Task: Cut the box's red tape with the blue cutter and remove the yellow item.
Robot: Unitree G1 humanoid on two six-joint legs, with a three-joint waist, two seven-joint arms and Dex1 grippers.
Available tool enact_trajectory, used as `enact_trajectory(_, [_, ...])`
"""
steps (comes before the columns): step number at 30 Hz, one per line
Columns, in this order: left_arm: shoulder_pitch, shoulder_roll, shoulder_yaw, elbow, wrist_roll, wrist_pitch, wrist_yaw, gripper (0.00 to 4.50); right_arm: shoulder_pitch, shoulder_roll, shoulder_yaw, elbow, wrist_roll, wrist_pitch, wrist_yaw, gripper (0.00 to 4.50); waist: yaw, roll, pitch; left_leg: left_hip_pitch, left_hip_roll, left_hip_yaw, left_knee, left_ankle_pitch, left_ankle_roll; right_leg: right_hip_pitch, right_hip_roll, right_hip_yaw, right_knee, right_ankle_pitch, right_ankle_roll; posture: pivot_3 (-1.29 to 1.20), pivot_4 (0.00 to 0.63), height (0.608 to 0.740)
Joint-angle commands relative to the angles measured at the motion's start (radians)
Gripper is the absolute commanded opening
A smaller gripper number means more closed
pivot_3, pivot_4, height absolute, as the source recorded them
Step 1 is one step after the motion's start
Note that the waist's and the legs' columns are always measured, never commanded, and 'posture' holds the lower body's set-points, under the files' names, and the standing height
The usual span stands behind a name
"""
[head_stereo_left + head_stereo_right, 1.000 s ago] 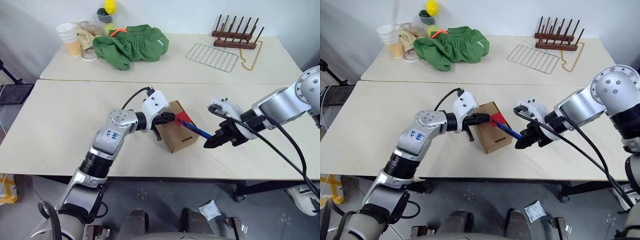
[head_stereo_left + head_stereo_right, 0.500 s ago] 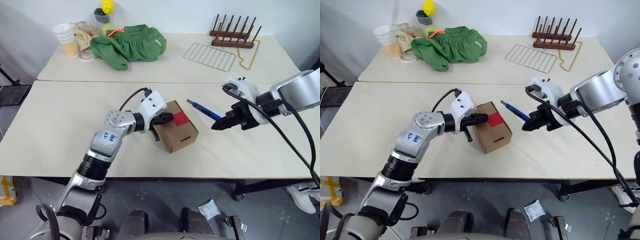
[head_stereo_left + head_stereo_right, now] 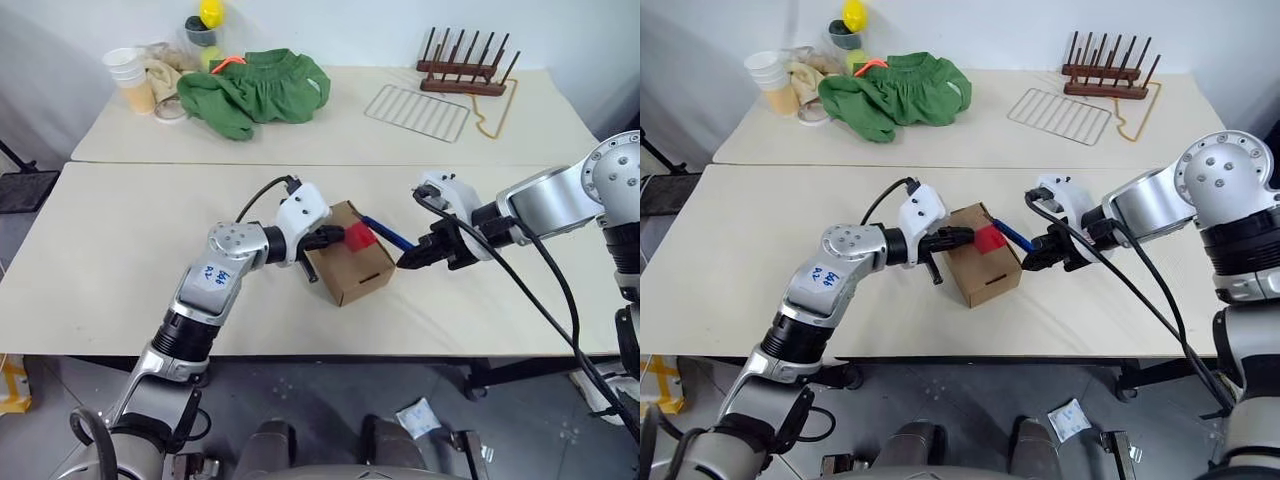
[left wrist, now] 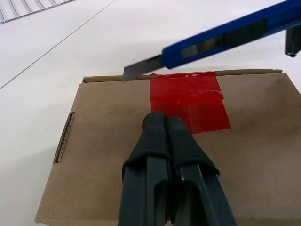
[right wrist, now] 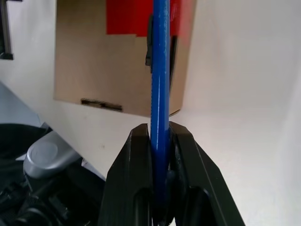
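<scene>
While my left gripper (image 4: pixel 165 123) presses its closed fingertips on top of the box (image 3: pixel 350 268), just short of the red tape (image 4: pixel 189 101), my right gripper (image 5: pixel 160 136) has brought the blue cutter (image 3: pixel 386 233) back in. Half a second ago the knife hung off to the right, clear of the carton; now its bare blade sits at the far edge of the lid, right by the tape's corner. The right fingers stay clamped narrow around the blue handle. I read this as lining up for another stroke: the tape looks scuffed but I cannot tell whether it is cut through, and the flaps are still down, so the yellow item inside is out of sight.

On the rear table sit a green cloth (image 3: pixel 258 88), a stack of paper cups (image 3: pixel 129 74), a wire rack (image 3: pixel 417 111) and a wooden peg rack (image 3: pixel 465 72), all well apart from my work. What crowds me is my own left gripper, near the blade's path; I should keep the cut along the far edge.
</scene>
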Motion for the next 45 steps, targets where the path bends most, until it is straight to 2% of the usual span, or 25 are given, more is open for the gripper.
enact_trajectory(1, [0.030,0.008,-0.022,0.011,0.000,0.030,-0.007,0.00,0.003,0.009,-0.049,-0.002,-0.005,0.004,-0.015,0.15,0.000,0.000,0.000,0.000,0.000,0.000,0.000,0.000,0.000,0.000,0.000,0.000,0.000,0.000,0.000,0.00,0.150,0.740])
enact_trajectory(24, [0.028,0.004,-0.014,0.009,-0.004,0.044,0.003,0.00,0.033,-0.007,-0.025,-0.017,0.023,0.004,-0.034,0.15,-0.001,0.000,0.000,0.000,0.000,0.000,0.000,0.000,0.000,0.000,0.000,0.000,0.000,0.000,0.000,0.00,0.150,0.740])
enact_trajectory(35, [0.022,-0.011,-0.015,0.023,-0.004,0.040,0.013,0.00,-0.038,-0.121,0.168,-0.030,0.073,0.004,0.063,0.15,0.001,0.000,0.000,0.000,0.000,0.000,0.000,0.000,0.000,0.000,0.000,0.000,0.000,0.000,0.000,0.00,0.150,0.740])
enact_trajectory(45, [0.045,-0.022,-0.006,0.000,-0.007,0.053,0.035,0.00,-0.108,-0.151,0.291,-0.018,0.081,0.004,0.145,0.15,0.002,0.000,0.000,0.000,0.000,0.000,0.000,0.000,0.000,0.000,0.000,0.000,0.000,0.000,0.000,0.00,0.150,0.740])
